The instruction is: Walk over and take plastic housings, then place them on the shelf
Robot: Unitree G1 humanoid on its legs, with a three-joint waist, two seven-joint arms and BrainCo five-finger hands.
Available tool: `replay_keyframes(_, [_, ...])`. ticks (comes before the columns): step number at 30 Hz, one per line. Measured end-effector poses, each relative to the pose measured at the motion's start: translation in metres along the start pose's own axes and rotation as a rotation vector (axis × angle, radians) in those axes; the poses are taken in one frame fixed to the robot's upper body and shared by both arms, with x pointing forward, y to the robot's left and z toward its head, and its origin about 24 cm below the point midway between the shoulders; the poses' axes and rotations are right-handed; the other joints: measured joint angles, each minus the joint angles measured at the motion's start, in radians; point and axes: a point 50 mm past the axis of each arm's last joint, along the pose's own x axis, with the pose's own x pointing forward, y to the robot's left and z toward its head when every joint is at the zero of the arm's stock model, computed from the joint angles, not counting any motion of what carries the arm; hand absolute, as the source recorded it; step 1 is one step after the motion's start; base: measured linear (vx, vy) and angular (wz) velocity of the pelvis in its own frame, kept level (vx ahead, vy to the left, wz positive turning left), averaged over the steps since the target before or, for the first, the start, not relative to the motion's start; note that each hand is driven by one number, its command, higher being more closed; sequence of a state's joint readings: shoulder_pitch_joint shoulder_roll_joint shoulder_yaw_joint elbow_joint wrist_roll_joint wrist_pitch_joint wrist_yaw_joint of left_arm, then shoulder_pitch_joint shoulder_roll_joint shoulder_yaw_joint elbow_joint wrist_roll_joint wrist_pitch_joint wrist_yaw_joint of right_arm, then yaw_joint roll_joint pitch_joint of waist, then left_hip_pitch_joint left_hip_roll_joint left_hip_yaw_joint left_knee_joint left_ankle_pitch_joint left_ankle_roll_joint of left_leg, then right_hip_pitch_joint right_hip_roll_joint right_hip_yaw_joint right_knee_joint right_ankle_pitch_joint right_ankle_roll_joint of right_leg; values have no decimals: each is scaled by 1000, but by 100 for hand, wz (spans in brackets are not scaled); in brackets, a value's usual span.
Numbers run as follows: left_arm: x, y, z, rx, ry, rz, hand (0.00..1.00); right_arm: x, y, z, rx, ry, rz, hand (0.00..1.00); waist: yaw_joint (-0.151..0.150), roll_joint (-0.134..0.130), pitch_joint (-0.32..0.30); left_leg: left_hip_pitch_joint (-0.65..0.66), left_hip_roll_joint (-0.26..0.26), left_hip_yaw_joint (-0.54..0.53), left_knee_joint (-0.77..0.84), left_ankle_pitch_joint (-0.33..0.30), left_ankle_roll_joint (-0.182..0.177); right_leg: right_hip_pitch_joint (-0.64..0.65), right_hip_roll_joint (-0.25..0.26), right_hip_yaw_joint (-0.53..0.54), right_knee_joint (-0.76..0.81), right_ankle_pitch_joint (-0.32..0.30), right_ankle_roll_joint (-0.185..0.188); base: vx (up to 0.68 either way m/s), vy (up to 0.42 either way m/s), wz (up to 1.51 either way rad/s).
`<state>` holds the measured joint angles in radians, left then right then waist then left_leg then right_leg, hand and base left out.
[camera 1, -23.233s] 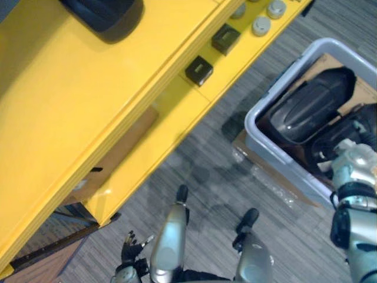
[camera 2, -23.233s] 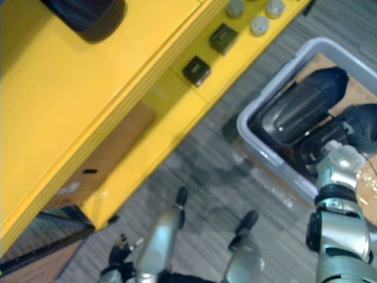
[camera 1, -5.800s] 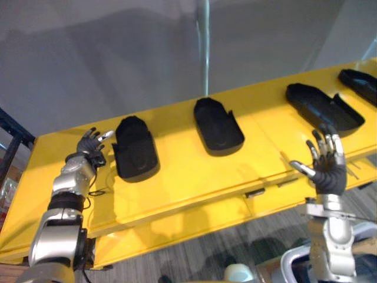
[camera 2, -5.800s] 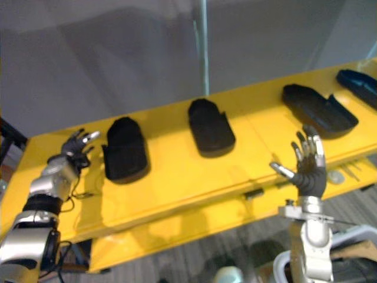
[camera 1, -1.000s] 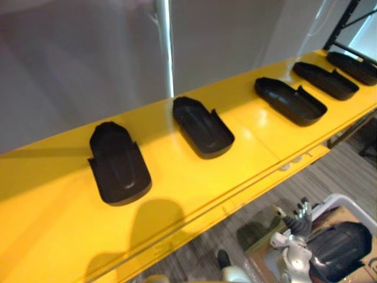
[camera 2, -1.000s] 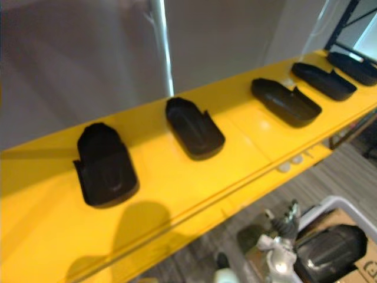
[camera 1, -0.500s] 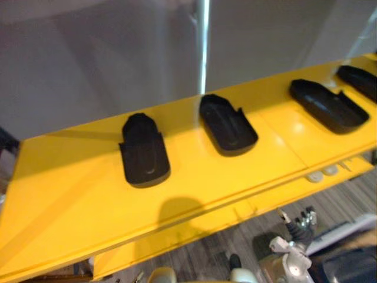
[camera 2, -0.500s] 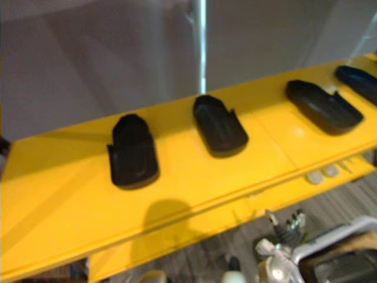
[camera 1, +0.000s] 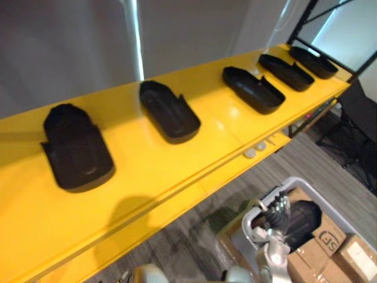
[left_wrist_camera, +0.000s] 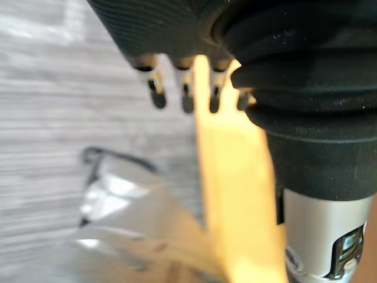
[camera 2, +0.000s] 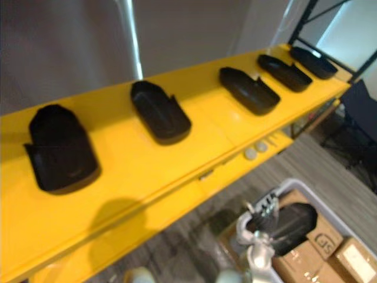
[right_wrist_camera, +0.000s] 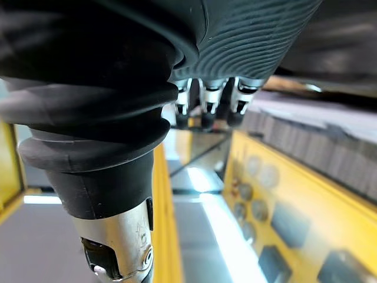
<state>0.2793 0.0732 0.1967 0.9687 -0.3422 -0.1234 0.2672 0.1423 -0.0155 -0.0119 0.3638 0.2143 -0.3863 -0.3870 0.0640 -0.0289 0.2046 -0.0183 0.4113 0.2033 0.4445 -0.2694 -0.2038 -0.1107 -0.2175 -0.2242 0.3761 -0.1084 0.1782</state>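
Several black plastic housings lie in a row on the yellow shelf [camera 1: 177, 159]: one at the left [camera 1: 76, 156], one in the middle [camera 1: 169, 112], one further right [camera 1: 252, 89], and two more at the far end [camera 2: 284, 72]. Below the shelf's front edge, my right hand [camera 1: 274, 217] hangs over the rim of a grey bin [camera 1: 306, 187], fingers relaxed and empty. Another black housing [camera 1: 301, 223] lies in that bin just beyond the hand. In its own wrist view my left hand [left_wrist_camera: 185, 97] hangs with straight fingers above the grey floor, holding nothing.
A lower yellow ledge [camera 1: 224, 177] with small round discs [camera 1: 253, 150] juts out under the shelf. Cardboard boxes [camera 1: 347, 256] sit in the bin. A black shelf frame [camera 1: 306, 15] and dark furniture [camera 1: 356, 127] stand at the right.
The camera has swung right: the shelf row has slid left in view, and the bin and boxes now show more fully. The housings on the shelf have not moved. My right hand stays by the bin.
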Motion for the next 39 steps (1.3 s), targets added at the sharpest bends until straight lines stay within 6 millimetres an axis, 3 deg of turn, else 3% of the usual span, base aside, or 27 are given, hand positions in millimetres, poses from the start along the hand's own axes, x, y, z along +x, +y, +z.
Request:
replay_keyframes(1, [-3,-12,-3,-37,8,-16,0,6,-2,4,-30,-10,14,0,3,20,14,-35,19,-9,54,37,43,13,29,4,-63,-12,7,128,-411,-63])
replay_keyframes(2, [-4,-15,-4,-52,11,-23,0,10,-5,6,-48,-16,21,0,-4,33,36,-83,14,-42,124,84,121,14,32,20,-89,8,-9,75,-298,-57])
replay_keyframes(3, [-5,-15,-7,-48,20,-27,0,11,-6,7,-63,-20,28,0,-10,27,47,-102,-9,-66,116,61,100,15,26,36,-112,22,-9,50,-196,-56])
replay_keyframes(4, [-7,-14,-15,-42,38,-30,0,13,-14,8,-96,-18,23,0,-26,41,48,-94,-60,-115,20,25,48,15,20,65,-149,43,-12,51,-121,-67])
replay_keyframes(6, [-13,-16,-30,-8,69,-44,0,15,-24,10,-128,-23,15,0,-48,68,54,-64,-113,-149,-150,40,30,-2,35,119,-165,55,-9,49,-40,-96])
replay_keyframes(7, [-14,-16,-32,1,72,-46,0,17,-29,11,-129,-27,-2,0,-53,81,60,-45,-133,-170,-191,65,-3,-16,58,153,-161,58,-5,4,72,-102])
replay_keyframes(8, [-13,-16,-29,11,59,-48,0,17,-30,11,-119,-23,-10,0,-52,73,62,-32,-136,-166,-190,64,-12,-24,59,177,-161,61,1,-7,69,-87])
replay_keyframes(9, [-10,-15,-22,44,24,-55,0,15,-32,10,-111,-23,-20,0,-61,65,63,-27,-148,-158,-190,59,-10,-30,57,190,-163,66,10,-12,77,-51])
replay_keyframes(10, [-6,-16,-8,71,-29,-64,0,10,-36,6,-115,-8,-27,0,-80,38,79,-23,-164,-142,-186,54,-10,-32,43,204,-169,73,20,-37,98,-47])
replay_keyframes(11, [0,-16,12,78,-99,-65,0,3,-39,0,-109,10,-38,0,-79,16,92,-21,-173,-122,-168,42,-7,-32,35,224,-192,91,28,-53,115,-37])
replay_keyframes(12, [2,-18,19,73,-119,-68,0,0,-41,-2,-110,12,-43,0,-81,10,94,-21,-175,-111,-160,38,-5,-31,32,229,-206,100,29,-67,118,-38])
replay_keyframes(15, [6,-25,48,55,-206,-84,0,-5,-43,-1,-111,-18,-46,0,-88,3,91,-18,-180,-79,-151,31,-1,-27,28,234,-271,154,32,-50,84,-42])
replay_keyframes(17, [6,-30,65,54,-263,-92,0,-2,-40,6,-136,-71,-57,0,-119,10,94,-18,-174,-66,-150,31,-1,-26,36,242,-303,179,30,-27,14,-26])
replay_keyframes(20, [4,-40,70,62,-289,-127,0,3,-40,19,-123,-135,-94,0,-135,23,104,-19,-156,-51,-146,27,-7,-28,61,262,-343,213,20,-26,-17,-30])
replay_keyframes(23, [-1,-60,77,85,-317,-189,0,6,-49,23,-119,-158,-150,0,-136,20,114,-32,-145,-45,-143,25,-11,-31,75,278,-394,250,16,-38,-26,-24])
replay_keyframes(25, [-8,-79,89,132,-383,-249,0,7,-52,26,-111,-173,-168,0,-137,2,134,-38,-139,-28,-132,23,-14,-30,79,290,-431,276,11,-41,-20,-25])
replay_keyframes(28, [-14,-90,102,156,-449,-278,0,7,-42,36,-86,-245,-119,0,-123,-15,154,-15,-119,24,-135,14,-26,-48,76,226,-429,275,-15,-59,-13,-48])
replay_keyframes(30, [-14,-89,104,156,-448,-260,0,9,-33,47,-76,-312,-71,0,-124,-14,155,-6,-108,39,-141,14,-28,-68,76,186,-394,288,-28,25,-27,-41])
replay_keyframes(32, [-11,-85,98,124,-402,-198,0,18,-17,61,-72,-378,3,0,-122,6,162,20,-94,14,-162,25,-27,-79,97,175,-351,280,-33,83,-68,-12])
replay_keyframes(34, [-6,-74,92,26,-336,-96,0,22,0,67,-64,-402,86,0,-101,32,175,15,-72,-47,-135,54,-23,-73,116,101,-296,243,-62,78,-115,26])
replay_keyframes(36, [-2,-61,84,-104,-263,-12,0,20,13,65,-70,-396,141,0,-83,53,187,-22,-47,-71,-42,95,8,-17,113,23,-270,196,-75,89,-168,84])
replay_keyframes(38, [2,-39,67,-132,-212,48,0,16,16,53,-107,-356,150,0,-44,51,184,-66,-37,-41,53,220,54,103,98,-64,-362,184,-86,77,-170,102])
replay_keyframes(39, [2,-33,60,-125,-197,61,0,17,15,54,-109,-358,141,0,-36,50,182,-77,-39,-29,65,240,49,122,90,-76,-379,187,-85,99,-118,71])
